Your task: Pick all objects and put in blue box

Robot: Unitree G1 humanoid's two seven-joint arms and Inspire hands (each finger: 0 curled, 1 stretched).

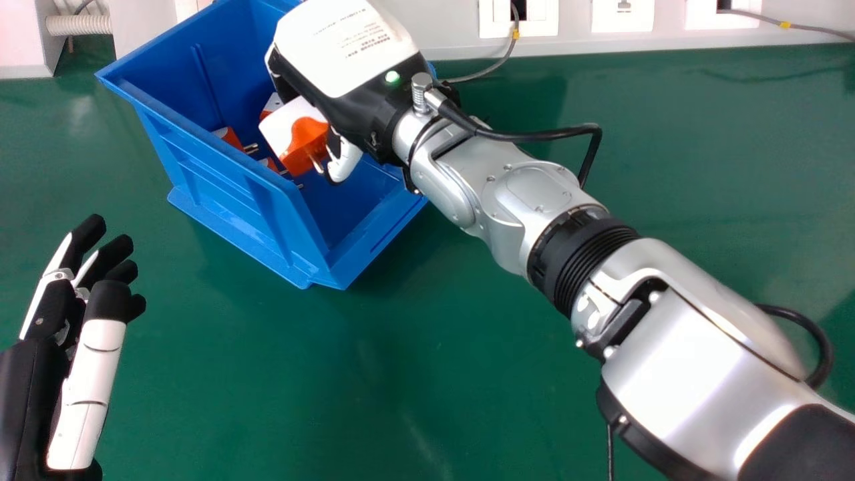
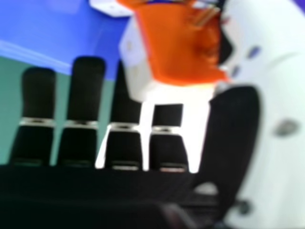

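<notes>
Orange plug (image 1: 306, 143) in partly hidden right fingers (image 1: 346, 160), blue box (image 1: 220, 182) cropped at top

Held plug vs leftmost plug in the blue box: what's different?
- Support: the held plug is in the right hand; the leftmost plug lies in the blue box.
- Visibility: the held plug shows a broad white face; the leftmost plug is partly hidden by the box's wall.
- Prongs, head view: the held plug's point down, the leftmost plug's right.

Shared: orange-and-white bodies, metal prongs.
</notes>
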